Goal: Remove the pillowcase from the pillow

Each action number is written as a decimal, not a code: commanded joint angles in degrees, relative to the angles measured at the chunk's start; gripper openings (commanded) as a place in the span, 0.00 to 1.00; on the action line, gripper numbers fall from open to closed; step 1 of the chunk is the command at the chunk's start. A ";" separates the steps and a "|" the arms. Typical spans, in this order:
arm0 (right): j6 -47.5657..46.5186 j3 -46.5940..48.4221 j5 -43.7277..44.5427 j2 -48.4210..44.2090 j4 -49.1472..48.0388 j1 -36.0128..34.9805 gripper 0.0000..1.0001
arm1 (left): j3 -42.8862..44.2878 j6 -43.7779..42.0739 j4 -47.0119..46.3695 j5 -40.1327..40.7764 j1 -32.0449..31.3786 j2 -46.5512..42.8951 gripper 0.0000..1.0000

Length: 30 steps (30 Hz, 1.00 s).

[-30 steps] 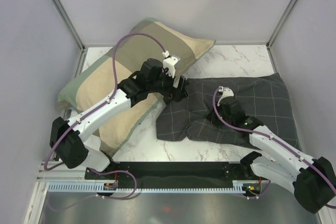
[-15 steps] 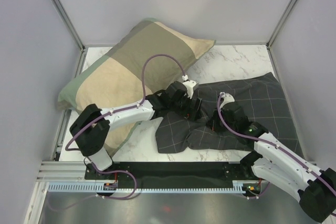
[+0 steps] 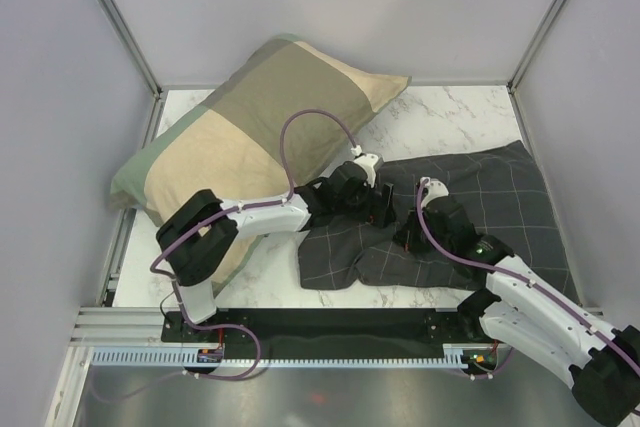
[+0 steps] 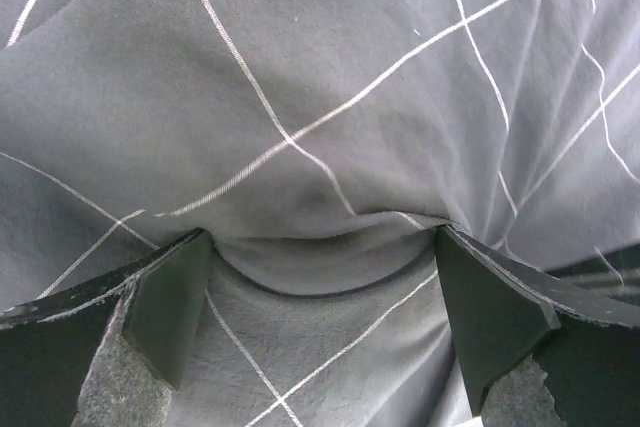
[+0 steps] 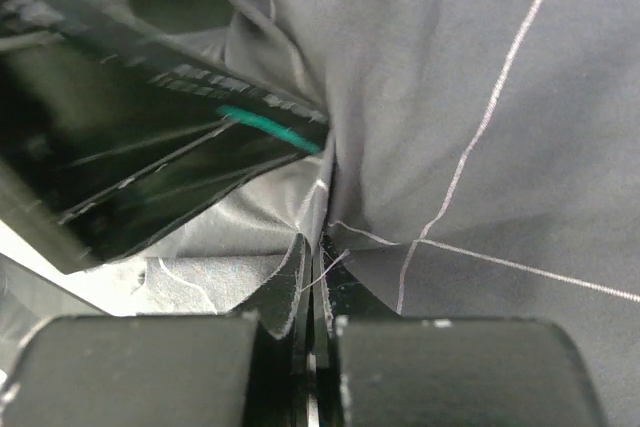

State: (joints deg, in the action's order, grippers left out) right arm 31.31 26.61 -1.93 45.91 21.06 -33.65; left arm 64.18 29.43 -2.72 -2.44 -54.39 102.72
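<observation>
The marble bench [image 3: 440,112] carries a big olive-and-tan pillow [image 3: 250,117], which lies to the left of and behind the dark checked pillowcase [image 3: 480,192], the two close at the pillowcase's rumpled left end. The pillowcase sprawls flat with nothing of the pillow showing from it, and both arms crowd its left end. There the left pincer [image 4: 320,242] stands wide, its fingers pressed down either side of a raised fold, while just to its right the right pincer [image 5: 318,332] is closed tight on a pinch of pillowcase cloth.
</observation>
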 commanded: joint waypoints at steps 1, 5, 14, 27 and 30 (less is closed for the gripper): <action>1.47 -0.42 -3.69 -1.08 2.67 -0.89 0.00 | 2.96 3.96 -6.15 0.78 -1.07 4.23 0.92; 1.74 0.28 -4.13 -1.44 3.11 -0.98 0.00 | 3.84 6.07 -7.38 -1.87 -1.68 6.97 0.20; 0.95 7.39 1.49 -3.02 12.15 -0.98 0.47 | -4.22 8.10 -8.35 7.52 -0.98 -0.73 0.02; 6.03 12.33 11.24 -2.23 19.98 -0.98 0.72 | -20.49 11.79 -7.74 21.86 -0.72 -16.14 0.02; 7.97 11.45 13.71 -2.14 20.69 -0.98 0.70 | -22.69 12.14 -7.91 22.65 -0.80 -18.77 0.02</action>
State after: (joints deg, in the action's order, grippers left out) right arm 35.57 37.56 7.35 43.66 39.75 -34.39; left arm 43.72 39.09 -11.27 14.28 -55.46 86.63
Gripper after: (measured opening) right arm 0.704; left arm 0.044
